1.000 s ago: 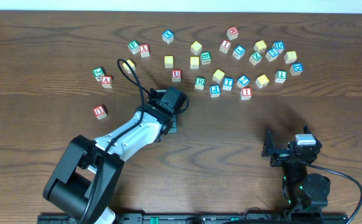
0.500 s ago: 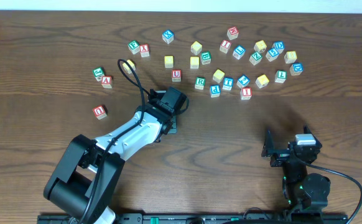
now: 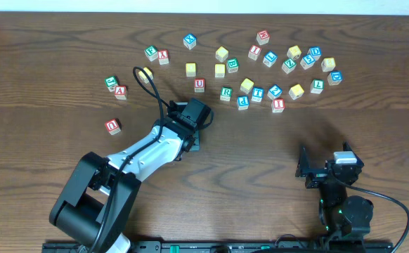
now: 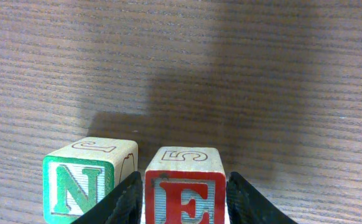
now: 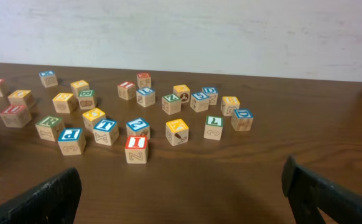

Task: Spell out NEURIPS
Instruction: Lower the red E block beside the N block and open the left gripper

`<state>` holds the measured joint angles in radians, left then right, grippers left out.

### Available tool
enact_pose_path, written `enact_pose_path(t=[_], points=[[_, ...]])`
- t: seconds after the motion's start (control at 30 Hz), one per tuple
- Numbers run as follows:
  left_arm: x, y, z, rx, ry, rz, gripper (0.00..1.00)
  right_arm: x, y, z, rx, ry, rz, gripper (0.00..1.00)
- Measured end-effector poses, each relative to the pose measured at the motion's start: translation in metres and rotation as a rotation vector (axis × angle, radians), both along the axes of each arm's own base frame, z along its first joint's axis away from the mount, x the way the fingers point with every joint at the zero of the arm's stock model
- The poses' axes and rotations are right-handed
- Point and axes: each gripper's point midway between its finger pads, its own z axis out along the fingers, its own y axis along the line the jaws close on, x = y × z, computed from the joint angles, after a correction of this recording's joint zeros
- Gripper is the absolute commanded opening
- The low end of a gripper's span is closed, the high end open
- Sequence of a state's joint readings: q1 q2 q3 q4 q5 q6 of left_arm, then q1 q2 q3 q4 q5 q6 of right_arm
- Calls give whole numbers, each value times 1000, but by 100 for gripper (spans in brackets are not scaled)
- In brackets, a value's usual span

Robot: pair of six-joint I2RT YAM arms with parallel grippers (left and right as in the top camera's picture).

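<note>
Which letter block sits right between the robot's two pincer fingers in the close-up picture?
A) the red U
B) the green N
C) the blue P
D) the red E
D: in the left wrist view the small wooden cube with the red E sits between the two black fingers of the left pincer, while the small wooden cube with the green N stands just outside them, beside it.

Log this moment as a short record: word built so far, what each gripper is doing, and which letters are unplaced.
Word so far: N cube, E cube side by side on table
Left gripper: straddles E cube; grip unclear
Right gripper: open, empty, away from blocks
Unplaced: U cube, R cube, P cube, I cube
</note>
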<state>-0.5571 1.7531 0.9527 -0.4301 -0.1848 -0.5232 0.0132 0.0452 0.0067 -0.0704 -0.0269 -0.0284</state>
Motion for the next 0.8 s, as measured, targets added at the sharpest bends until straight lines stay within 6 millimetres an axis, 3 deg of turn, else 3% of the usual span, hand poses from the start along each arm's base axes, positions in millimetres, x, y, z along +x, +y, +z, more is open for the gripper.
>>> enact_pose_path(t=[0.8], points=[[-2,1,0,5,6,-3,43,0,0,0,0,0,0,99]])
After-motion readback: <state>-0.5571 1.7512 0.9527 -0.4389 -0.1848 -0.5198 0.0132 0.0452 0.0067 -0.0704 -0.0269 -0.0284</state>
